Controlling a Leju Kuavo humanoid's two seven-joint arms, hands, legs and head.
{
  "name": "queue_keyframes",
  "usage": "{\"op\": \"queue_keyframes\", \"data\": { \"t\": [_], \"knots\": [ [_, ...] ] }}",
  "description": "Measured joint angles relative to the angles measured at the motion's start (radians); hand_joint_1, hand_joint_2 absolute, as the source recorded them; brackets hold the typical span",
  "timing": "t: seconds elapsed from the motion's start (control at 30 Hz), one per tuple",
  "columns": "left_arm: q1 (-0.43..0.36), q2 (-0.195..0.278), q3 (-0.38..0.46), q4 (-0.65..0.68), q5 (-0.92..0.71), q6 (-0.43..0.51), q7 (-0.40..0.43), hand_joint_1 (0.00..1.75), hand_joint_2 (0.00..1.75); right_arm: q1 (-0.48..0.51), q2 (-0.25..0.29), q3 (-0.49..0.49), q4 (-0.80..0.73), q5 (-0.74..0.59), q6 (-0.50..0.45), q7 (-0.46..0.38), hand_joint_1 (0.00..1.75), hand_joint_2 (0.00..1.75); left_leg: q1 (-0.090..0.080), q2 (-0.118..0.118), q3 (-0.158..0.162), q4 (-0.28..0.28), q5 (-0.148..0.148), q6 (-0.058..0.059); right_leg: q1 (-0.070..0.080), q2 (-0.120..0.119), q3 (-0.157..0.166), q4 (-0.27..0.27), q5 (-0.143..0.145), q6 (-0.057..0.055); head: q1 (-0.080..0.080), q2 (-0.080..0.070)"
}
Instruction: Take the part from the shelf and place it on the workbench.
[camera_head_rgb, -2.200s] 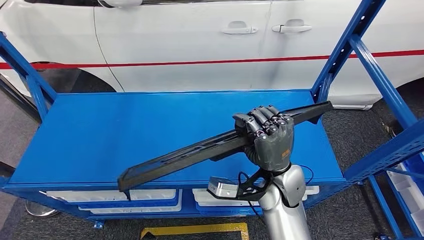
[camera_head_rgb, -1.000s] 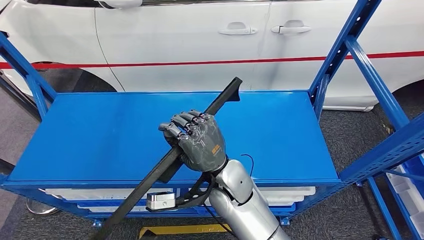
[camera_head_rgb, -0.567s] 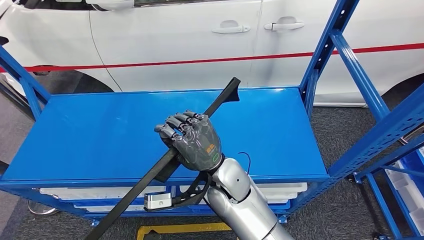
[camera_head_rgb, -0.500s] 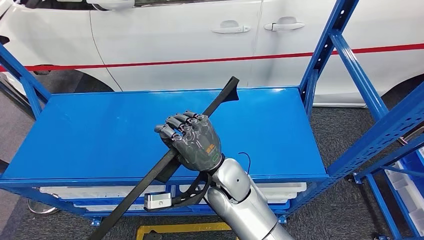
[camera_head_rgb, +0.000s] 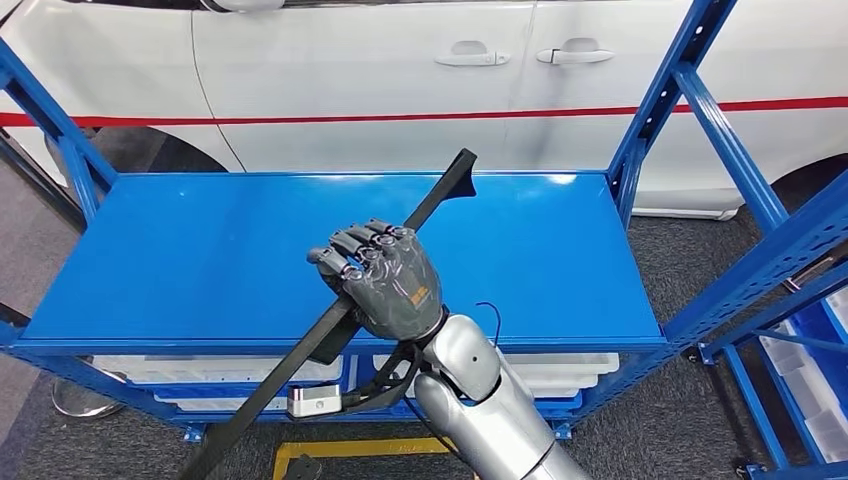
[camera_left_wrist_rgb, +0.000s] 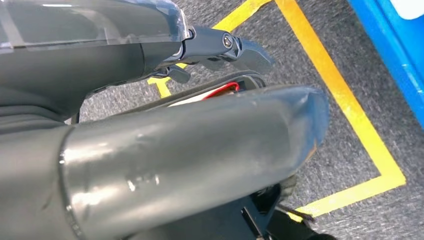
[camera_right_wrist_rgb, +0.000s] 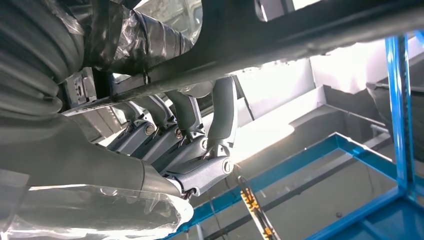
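Observation:
The part (camera_head_rgb: 432, 203) is a long black plastic strip, held slantwise over the blue shelf top (camera_head_rgb: 200, 250). Its far end points toward the white car and its near end drops past the shelf's front edge at the lower left. My right hand (camera_head_rgb: 385, 280) grips it near the middle, fingers wrapped over it, above the front half of the shelf. The right wrist view shows the strip (camera_right_wrist_rgb: 300, 30) crossing above the curled fingers (camera_right_wrist_rgb: 192, 130). In the left wrist view my left hand (camera_left_wrist_rgb: 200, 115) hangs over the floor, thumb and fingers apart, holding nothing.
A white car (camera_head_rgb: 400, 80) with a red stripe stands right behind the shelf. Blue uprights (camera_head_rgb: 650, 110) rise at the shelf's right end and another blue rack (camera_head_rgb: 790, 260) slants in at the right. White bins (camera_head_rgb: 560, 365) sit under the top. Yellow floor tape (camera_left_wrist_rgb: 350, 115) marks the carpet.
My right hand has swung the strip from lying across the shelf to a steep slant and moved left, nearer me. Over the last second only the camera shifted a little.

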Motion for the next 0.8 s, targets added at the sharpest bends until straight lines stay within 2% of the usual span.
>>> {"op": "queue_keyframes", "data": {
  "t": [0.03, 0.07, 0.13, 0.2, 0.33, 0.37, 0.4, 0.47, 0.5, 0.53, 0.57, 0.6, 0.67, 0.7, 0.73, 0.8],
  "knots": [
    [0.001, 0.0, -0.001, 0.0, 0.0, -0.001, 0.0, 0.0, 0.0, 0.0, -0.002, 0.0, 0.0, 0.0, 0.0, 0.001, 1.75, 1.75, 0.0, 0.0, -0.006, 0.003, 0.002, -0.001, -0.001, 0.0, 0.0, 0.014, -0.001, 0.001, 0.0, 0.0],
    [0.001, 0.0, -0.002, 0.0, -0.001, -0.002, 0.0, 0.0, 0.0, 0.001, -0.003, 0.0, 0.0, -0.001, 0.0, 0.001, 1.75, 1.75, 0.0, 0.0, -0.013, 0.008, 0.004, -0.001, -0.001, -0.001, 0.017, -0.005, 0.014, 0.001, 0.0, 0.0],
    [0.002, -0.002, -0.004, 0.0, -0.003, -0.004, 0.0, 0.0, 0.0, 0.0, -0.003, 0.0, 0.0, -0.004, 0.0, 0.002, 1.75, 1.75, 0.001, 0.0, -0.023, 0.019, 0.004, -0.005, -0.002, -0.001, 0.089, -0.121, 0.061, -0.002, 0.0, 0.0],
    [0.0, -0.003, -0.006, 0.0, -0.004, -0.004, 0.001, 0.0, 0.0, -0.001, -0.003, 0.0, 0.0, -0.006, 0.0, 0.002, 1.75, 1.75, -0.002, 0.0, -0.033, 0.031, 0.004, -0.013, -0.001, 0.0, 0.136, -0.21, 0.086, -0.01, 0.0, 0.0],
    [-0.002, -0.003, -0.012, 0.0, -0.006, -0.006, 0.005, 0.0, 0.0, -0.002, -0.003, 0.0, 0.0, -0.007, 0.0, 0.001, 1.75, 1.75, -0.002, -0.001, -0.041, 0.038, 0.004, -0.035, 0.002, 0.002, 0.137, -0.231, 0.101, -0.034, 0.0, 0.0],
    [-0.002, -0.003, -0.013, 0.0, -0.006, -0.007, 0.006, 0.0, 0.0, -0.002, -0.002, 0.0, 0.0, -0.006, 0.0, 0.001, 1.75, 1.75, 0.0, -0.001, -0.048, 0.056, -0.012, -0.041, 0.0, 0.001, 0.136, -0.235, 0.107, -0.041, 0.0, 0.0],
    [-0.002, -0.003, -0.014, 0.0, -0.006, -0.007, 0.008, 0.0, 0.0, -0.003, -0.002, 0.0, 0.0, -0.006, 0.0, 0.001, 1.75, 1.75, 0.002, -0.002, -0.063, 0.093, -0.041, -0.046, -0.001, -0.001, 0.134, -0.239, 0.112, -0.047, -0.001, 0.0],
    [-0.002, -0.004, -0.017, 0.0, -0.006, -0.007, 0.01, 0.0, 0.0, -0.004, -0.002, 0.0, 0.0, -0.005, 0.0, 0.0, 1.75, 1.75, 0.006, -0.002, -0.109, 0.212, -0.114, -0.054, 0.001, -0.002, 0.125, -0.239, 0.12, -0.052, -0.001, 0.0],
    [-0.001, -0.004, -0.018, 0.0, -0.006, -0.007, 0.011, 0.0, 0.0, -0.004, -0.002, 0.0, 0.0, -0.005, 0.0, 0.0, 1.75, 1.75, 0.008, -0.002, -0.127, 0.265, -0.137, -0.057, 0.002, -0.002, 0.119, -0.238, 0.123, -0.053, 0.0, 0.0],
    [-0.001, -0.004, -0.019, 0.0, -0.006, -0.007, 0.012, 0.0, 0.0, -0.004, -0.002, 0.0, 0.0, -0.005, 0.0, 0.0, 1.75, 1.75, 0.009, -0.002, -0.133, 0.291, -0.144, -0.058, 0.002, -0.002, 0.113, -0.237, 0.127, -0.053, -0.001, 0.0],
    [-0.001, -0.003, -0.019, 0.0, -0.006, -0.007, 0.012, 0.0, 0.0, -0.003, -0.002, 0.0, 0.0, -0.005, 0.0, 0.0, 1.75, 1.75, 0.01, -0.002, -0.12, 0.28, -0.133, -0.058, 0.003, -0.002, 0.108, -0.236, 0.13, -0.052, -0.001, 0.0],
    [-0.001, -0.003, -0.02, 0.0, -0.006, -0.007, 0.013, 0.0, 0.0, -0.003, -0.002, 0.0, -0.001, -0.006, 0.0, 0.0, 1.75, 1.75, 0.01, -0.002, -0.088, 0.232, -0.108, -0.056, 0.003, -0.002, 0.104, -0.235, 0.133, -0.05, -0.001, 0.0],
    [-0.004, -0.003, -0.021, 0.0, -0.006, -0.006, 0.014, 0.0, 0.0, -0.004, -0.002, 0.0, -0.004, -0.006, 0.0, 0.0, 1.75, 1.75, 0.007, -0.002, -0.008, 0.097, -0.063, -0.049, 0.004, -0.001, 0.099, -0.233, 0.139, -0.044, 0.0, 0.0],
    [-0.006, -0.003, -0.021, 0.0, -0.006, -0.006, 0.015, 0.0, 0.0, -0.004, -0.001, 0.0, -0.006, -0.006, 0.0, 0.0, 1.75, 1.75, 0.005, -0.003, 0.018, 0.05, -0.051, -0.044, 0.004, -0.001, 0.098, -0.233, 0.143, -0.039, 0.0, 0.0],
    [-0.006, -0.003, -0.021, 0.0, -0.006, -0.006, 0.015, 0.0, 0.0, -0.005, -0.001, 0.0, -0.008, -0.006, 0.0, 0.0, 1.75, 1.75, 0.002, -0.003, 0.029, 0.026, -0.048, -0.039, 0.004, -0.001, 0.096, -0.234, 0.146, -0.033, 0.0, 0.0],
    [-0.007, -0.003, -0.022, 0.0, -0.007, -0.006, 0.016, 0.0, 0.0, -0.005, -0.001, 0.0, -0.01, -0.005, 0.0, 0.0, 1.75, 1.75, -0.003, -0.004, 0.028, 0.018, -0.039, -0.028, 0.003, -0.001, 0.095, -0.239, 0.156, -0.019, 0.0, 0.0]
  ]
}}
